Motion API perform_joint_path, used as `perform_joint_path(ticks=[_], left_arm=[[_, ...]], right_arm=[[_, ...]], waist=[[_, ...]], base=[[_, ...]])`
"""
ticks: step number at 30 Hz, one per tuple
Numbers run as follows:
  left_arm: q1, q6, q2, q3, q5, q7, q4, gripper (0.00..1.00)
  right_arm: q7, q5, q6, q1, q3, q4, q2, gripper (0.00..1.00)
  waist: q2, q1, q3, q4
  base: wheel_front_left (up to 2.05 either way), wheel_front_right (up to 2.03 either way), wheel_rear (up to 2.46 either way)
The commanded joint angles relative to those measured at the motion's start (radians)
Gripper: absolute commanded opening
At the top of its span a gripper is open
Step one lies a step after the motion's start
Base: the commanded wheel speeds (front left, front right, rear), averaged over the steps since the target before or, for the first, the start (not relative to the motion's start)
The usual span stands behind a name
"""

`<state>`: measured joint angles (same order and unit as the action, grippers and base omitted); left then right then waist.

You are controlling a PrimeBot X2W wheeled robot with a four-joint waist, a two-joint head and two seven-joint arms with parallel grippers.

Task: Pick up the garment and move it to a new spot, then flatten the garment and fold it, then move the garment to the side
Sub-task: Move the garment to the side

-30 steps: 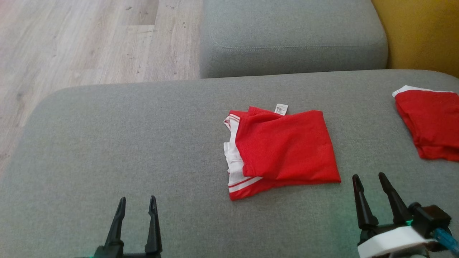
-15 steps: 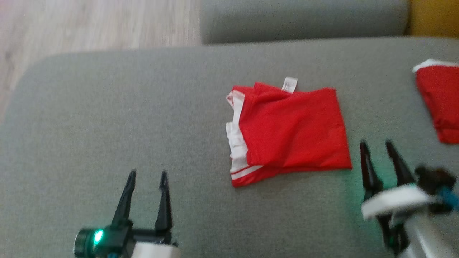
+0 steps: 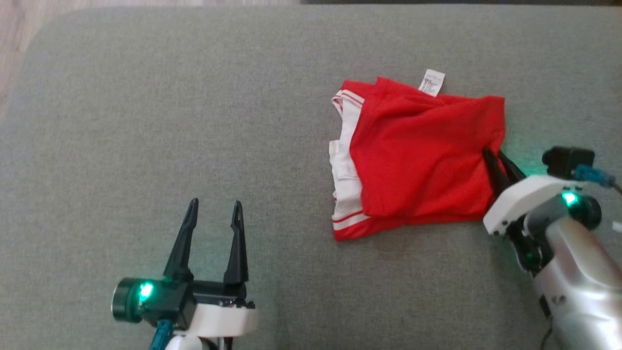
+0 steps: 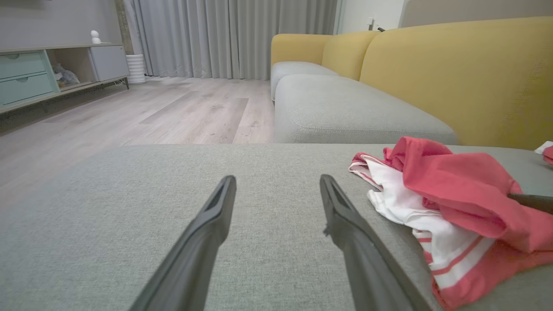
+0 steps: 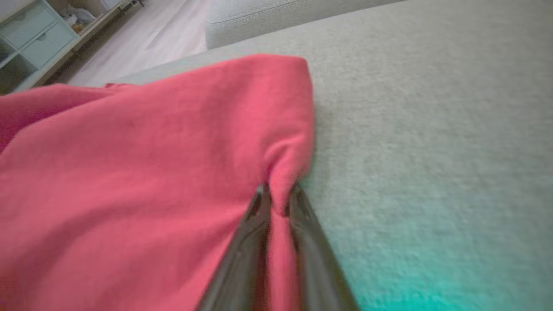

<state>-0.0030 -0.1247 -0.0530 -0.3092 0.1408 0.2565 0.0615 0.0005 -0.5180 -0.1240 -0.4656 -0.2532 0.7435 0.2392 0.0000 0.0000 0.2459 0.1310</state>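
**Garment** (image 3: pixel 418 155). Red, with white trim (image 3: pixel 342 180) along its left side and a small label (image 3: pixel 431 81) at the far edge. It lies in loose, uneven layers on the grey seat (image 3: pixel 146 121), right of centre. The top layer is rumpled and rides up slightly near the right edge.

**Right gripper** (image 3: pixel 494 154). Its fingers are clamped on a pinch of the garment's right edge. In the right wrist view the cloth puckers and bunches between the tips. Judged purpose: an edge hold, so the piece can be shifted on the seat toward the side. This looks like the move to the side, the last step of the task.

**Left gripper** (image 3: pixel 215 203). Its fingers are apart with nothing between them. It sits low over bare seat, to the left of the garment and well apart from it. It is likely held clear until a second grip is wanted on the trim side.

**Handling note.** The pinch may hold only the top layer, in which case the lower layers could trail or unfold on shifting.
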Motion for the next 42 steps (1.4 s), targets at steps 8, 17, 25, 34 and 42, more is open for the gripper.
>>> perform_joint_path(ticks=[8, 17, 25, 34, 42], left_arm=[[-0.062, -0.026, 0.003, 0.035, 0.01, 0.005, -0.053, 1.0], [-0.16, -0.022, 0.003, 0.012, 0.015, 0.005, -0.063, 1.0], [-0.242, -0.018, 0.003, -0.009, 0.015, 0.005, -0.061, 1.0], [-0.233, -0.042, 0.003, -0.008, 0.06, 0.005, -0.045, 1.0], [-0.127, -0.038, 0.003, 0.019, 0.095, 0.005, 0.005, 1.0]], right_arm=[[-0.03, -0.018, -0.007, -0.125, -0.044, -0.062, 0.145, 0.0], [0.075, 0.006, -0.007, -0.182, 0.042, -0.201, 0.456, 0.0], [0.173, 0.022, -0.007, -0.14, 0.265, -0.275, 0.652, 0.76], [0.185, 0.184, -0.007, -0.039, 0.378, -0.354, 0.459, 1.0], [0.024, 0.162, -0.007, 0.164, 0.18, -0.398, 0.126, 1.0]], waist=[[0.0, 0.0, 0.103, -0.044], [0.0, 0.0, 0.22, -0.13], [0.0, 0.0, 0.276, -0.146], [0.0, 0.0, 0.16, -0.115], [0.0, 0.0, -0.087, -0.089]], base=[[0.0, 0.0, 0.0], [0.0, 0.0, 0.0], [0.0, 0.0, 0.0], [0.0, 0.0, 0.0], [0.0, 0.0, 0.0]])
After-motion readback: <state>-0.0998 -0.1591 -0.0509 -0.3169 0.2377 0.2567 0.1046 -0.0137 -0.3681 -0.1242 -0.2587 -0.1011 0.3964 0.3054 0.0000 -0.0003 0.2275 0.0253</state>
